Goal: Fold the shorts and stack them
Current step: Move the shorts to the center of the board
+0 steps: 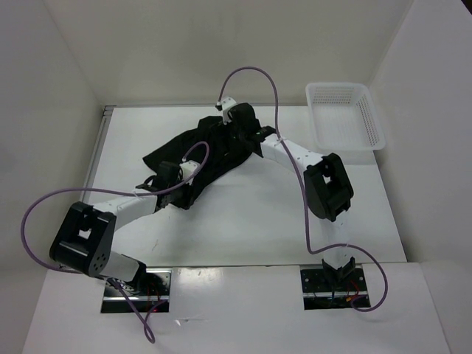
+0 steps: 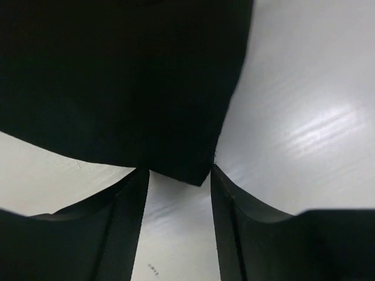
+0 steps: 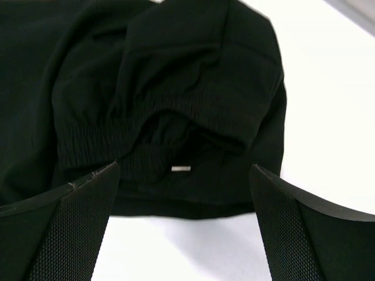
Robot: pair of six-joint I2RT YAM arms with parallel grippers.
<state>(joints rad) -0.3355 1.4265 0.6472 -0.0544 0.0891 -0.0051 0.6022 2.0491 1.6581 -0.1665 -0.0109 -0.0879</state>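
A: Where do the shorts (image 1: pixel 210 144) lie?
B: Bunched on the surface (image 1: pixel 258 221), apart from the basket (image 1: pixel 313 114).
A: Held by anything?
B: No. The left claw (image 2: pixel 179 170) gapes at one corner; the right claw (image 3: pixel 184 165) spreads wide before the waistband (image 3: pixel 117 134)

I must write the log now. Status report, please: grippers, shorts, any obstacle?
Left gripper open at a corner of the shorts. Right gripper open at the waistband. Shorts crumpled, not folded. Basket stands apart, far right; nothing blocks.
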